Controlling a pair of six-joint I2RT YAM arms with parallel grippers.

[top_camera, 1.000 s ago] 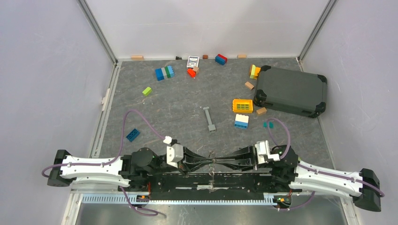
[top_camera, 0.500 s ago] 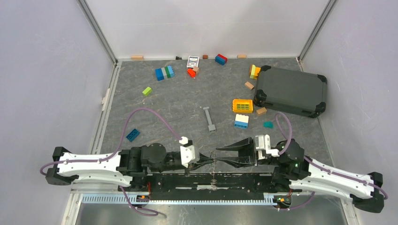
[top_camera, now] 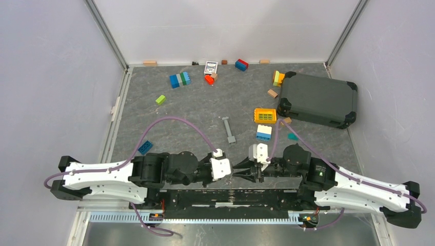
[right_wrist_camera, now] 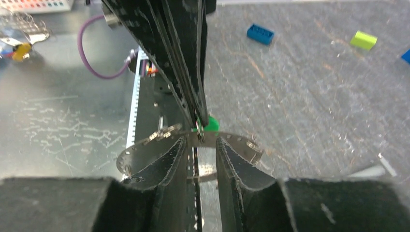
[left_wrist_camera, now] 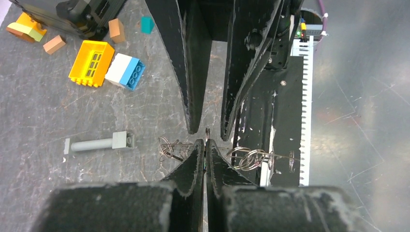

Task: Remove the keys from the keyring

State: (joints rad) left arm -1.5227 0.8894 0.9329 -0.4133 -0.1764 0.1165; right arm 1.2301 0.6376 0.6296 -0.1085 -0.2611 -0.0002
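1. Nearest, both arms lie low along the front edge of the desk, wrists turned inward so the pincers meet tip to tip at the middle.
2. L pincer: tips pressed together w/ a thin silver strip of the keyring pinched btwn them.
3. R pincer: fingers apart, one on each side of the L tips. The ring's arc runs across the gap, and neither pad is closed on it.
4. Keyring sits at the meeting point, raised off the desk over the black base plate. Can't tell if any part rests on the plate.
5. Keys are bunched on the ring's side toward the plate. The green key head shows just behind the L tips.
6. Just beyond: grey bar flat on the desk, blue brick off to the L, small teal piece to the R.
7. Mid desk: white/blue brick w/ the yellow grid block just behind it, lime brick on the L.
8. R side: dark case, lying flat, small tan blocks near its edge.
9. Far end: blue/green brick row, card box, red/blue brick near the back wall.
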